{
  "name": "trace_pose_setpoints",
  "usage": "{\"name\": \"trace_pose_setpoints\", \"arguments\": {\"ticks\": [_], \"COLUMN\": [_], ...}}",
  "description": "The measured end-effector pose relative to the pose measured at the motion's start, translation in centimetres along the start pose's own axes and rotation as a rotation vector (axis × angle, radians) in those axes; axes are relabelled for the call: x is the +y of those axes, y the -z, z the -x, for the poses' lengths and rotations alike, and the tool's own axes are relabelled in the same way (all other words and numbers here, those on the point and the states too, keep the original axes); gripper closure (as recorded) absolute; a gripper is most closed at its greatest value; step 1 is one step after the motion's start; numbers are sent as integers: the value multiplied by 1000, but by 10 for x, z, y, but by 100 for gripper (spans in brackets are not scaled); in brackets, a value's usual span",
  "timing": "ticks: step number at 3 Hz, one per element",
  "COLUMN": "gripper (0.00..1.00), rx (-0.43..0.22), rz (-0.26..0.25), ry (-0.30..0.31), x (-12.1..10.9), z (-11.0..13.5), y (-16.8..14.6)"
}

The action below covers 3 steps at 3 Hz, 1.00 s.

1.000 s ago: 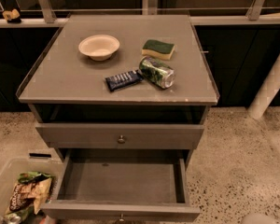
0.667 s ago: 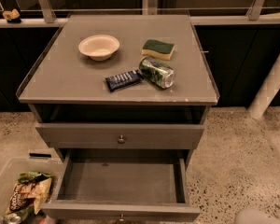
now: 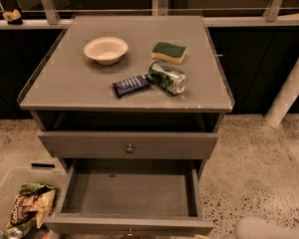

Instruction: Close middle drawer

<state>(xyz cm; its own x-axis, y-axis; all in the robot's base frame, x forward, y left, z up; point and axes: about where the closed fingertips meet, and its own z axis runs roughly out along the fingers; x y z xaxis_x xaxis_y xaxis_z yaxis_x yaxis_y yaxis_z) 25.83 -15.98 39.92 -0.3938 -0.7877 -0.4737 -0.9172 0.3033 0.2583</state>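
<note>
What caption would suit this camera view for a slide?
Open, empty middle drawer, with the gripper at the frame's lower right corner.

Pale rounded arm [image 3: 271,229], smooth — gripper off-frame

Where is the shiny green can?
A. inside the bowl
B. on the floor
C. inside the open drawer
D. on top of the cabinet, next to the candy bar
D: the can lies on its side on the cabinet top, beside the bar, above the open middle drawer. The end effector is not in view; only a pale rounded part shows at the bottom right corner.
</note>
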Motion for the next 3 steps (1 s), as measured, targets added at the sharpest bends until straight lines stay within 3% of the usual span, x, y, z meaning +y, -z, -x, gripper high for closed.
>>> {"name": "trace_pose_setpoints", "arguments": {"ticks": [2, 3], "gripper": [0, 0], "rx": [-28, -61], "rz": [29, 16], "ry": [67, 105], "x": [-37, -67], "z": [30, 68], "y": [-1, 16]}}
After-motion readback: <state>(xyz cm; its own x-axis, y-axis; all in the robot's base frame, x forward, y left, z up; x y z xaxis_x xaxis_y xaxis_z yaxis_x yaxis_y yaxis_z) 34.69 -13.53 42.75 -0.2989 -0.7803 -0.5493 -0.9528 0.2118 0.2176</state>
